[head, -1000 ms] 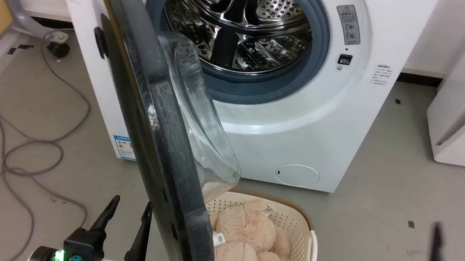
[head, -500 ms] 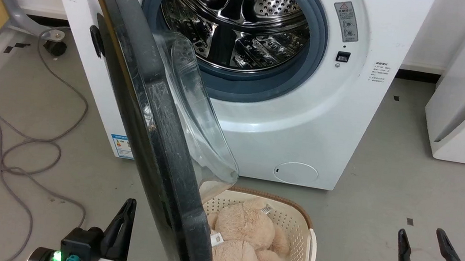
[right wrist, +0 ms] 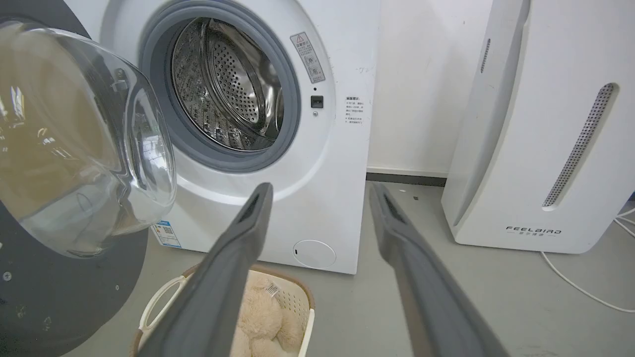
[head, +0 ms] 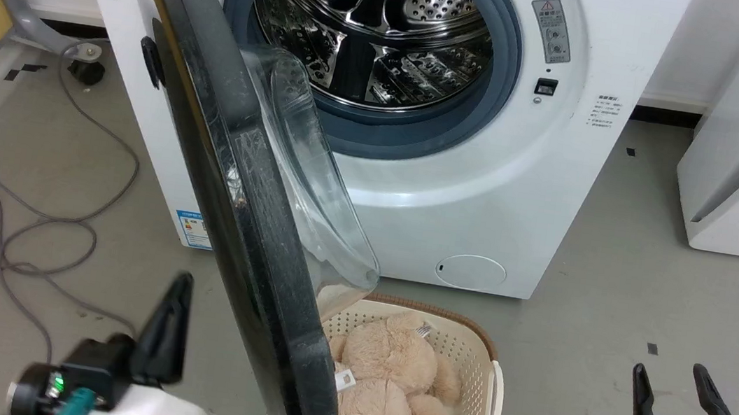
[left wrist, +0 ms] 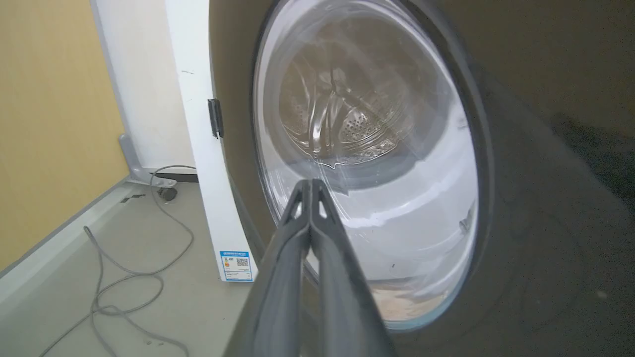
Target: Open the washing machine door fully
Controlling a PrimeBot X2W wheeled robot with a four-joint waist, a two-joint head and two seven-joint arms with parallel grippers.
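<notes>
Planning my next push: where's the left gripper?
Lower left of the head view: the left gripper, shut, is beside the washing machine door, outer side.

The washing machine door (head: 246, 235) runs off the head view's bottom edge and hides the left side of the laundry basket (head: 467, 332) — the plush toy (head: 385, 364) shows in part. The left gripper (head: 176, 289) is blurred there, and the print on the warning label (head: 551, 29) is too small to read.
</notes>
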